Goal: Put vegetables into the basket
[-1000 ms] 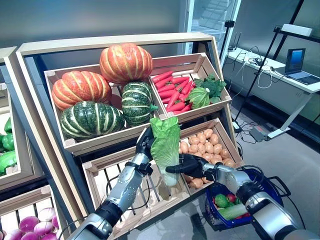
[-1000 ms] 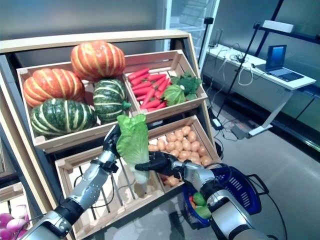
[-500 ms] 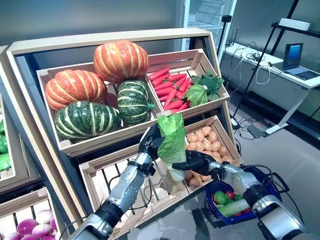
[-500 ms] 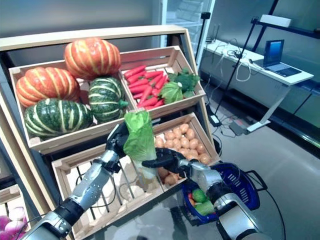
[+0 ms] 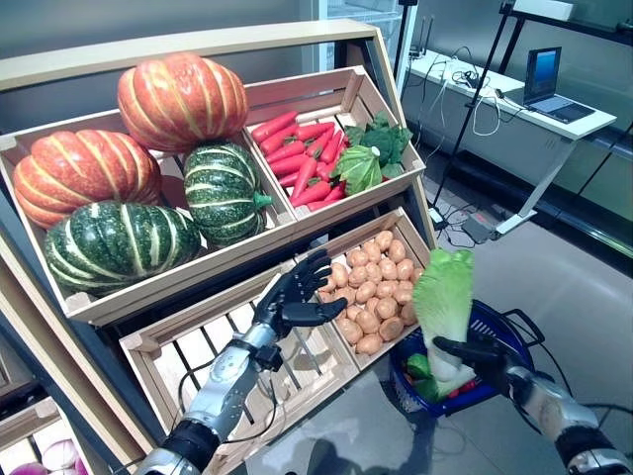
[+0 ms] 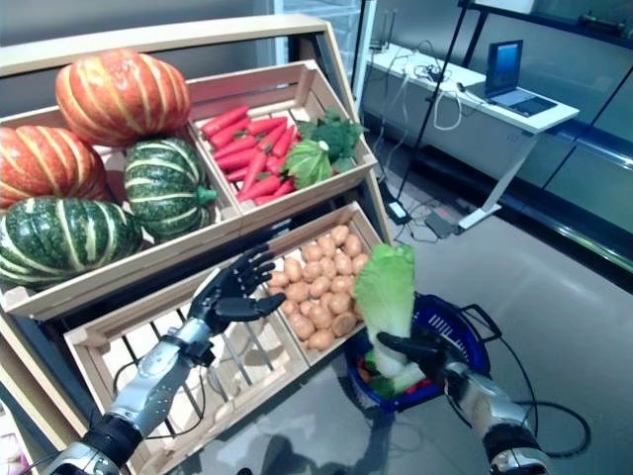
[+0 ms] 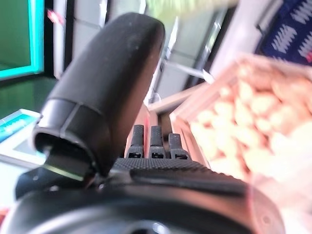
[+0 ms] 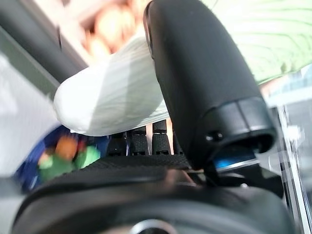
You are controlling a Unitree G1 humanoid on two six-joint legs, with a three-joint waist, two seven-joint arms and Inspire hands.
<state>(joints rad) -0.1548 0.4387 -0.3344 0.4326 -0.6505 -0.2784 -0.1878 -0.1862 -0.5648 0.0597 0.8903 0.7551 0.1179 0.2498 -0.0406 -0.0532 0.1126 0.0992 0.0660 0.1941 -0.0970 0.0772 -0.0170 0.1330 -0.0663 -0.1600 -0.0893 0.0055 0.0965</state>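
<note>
My right hand (image 5: 473, 353) is shut on the white stem of a pale green napa cabbage (image 5: 442, 302) and holds it upright over the blue plastic basket (image 5: 513, 336) on the floor. The right wrist view shows the thumb (image 8: 204, 83) pressed on the cabbage stem (image 8: 112, 97). The basket holds green and red vegetables (image 5: 419, 368). My left hand (image 5: 295, 301) is open and empty, fingers spread, in front of the stand's lower crates beside the potato crate (image 5: 376, 292). The hands are apart.
The wooden stand (image 5: 69, 317) with slanted crates stands ahead and to the left. The slatted lower crate (image 5: 247, 366) lies under my left arm. A white desk with a laptop (image 5: 550, 84) stands at the far right. Grey floor lies around the basket.
My left hand has let go of the cabbage and opened. My right hand has carried the cabbage right and down over the basket. The camera has shifted.
</note>
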